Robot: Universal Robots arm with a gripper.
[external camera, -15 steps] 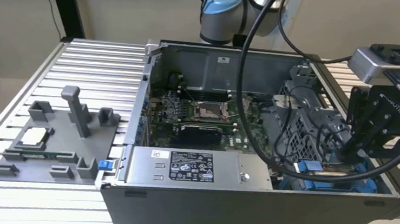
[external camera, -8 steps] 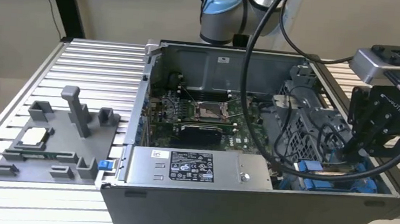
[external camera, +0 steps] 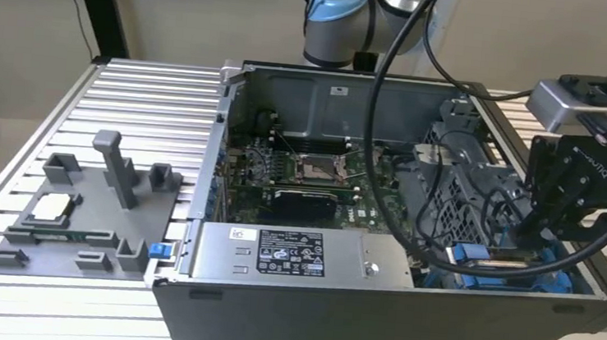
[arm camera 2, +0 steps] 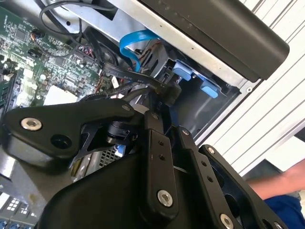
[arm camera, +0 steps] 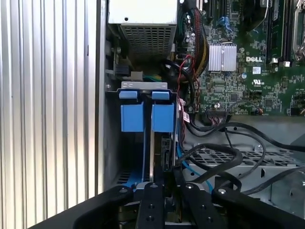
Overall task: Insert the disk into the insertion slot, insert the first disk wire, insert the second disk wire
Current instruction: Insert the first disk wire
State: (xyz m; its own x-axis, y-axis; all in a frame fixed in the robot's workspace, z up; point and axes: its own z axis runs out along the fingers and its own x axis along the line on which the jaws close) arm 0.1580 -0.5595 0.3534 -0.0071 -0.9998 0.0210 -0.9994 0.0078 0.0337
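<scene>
Exterior view: black jointed pincer [external camera: 541,240] hangs low at the near corner of the open grey steel computer case [external camera: 379,317], on the exterior view's right. Second wrist view: it's pinched on a black plastic wire plug [arm camera 2: 167,91]. First wrist view: silver-grey disk in glossy blue carrier [arm camera: 162,117] sits inside the grey sheet-metal insertion slot [arm camera: 143,86]. Wire stage, I'd say; needs a square, straight push.
</scene>
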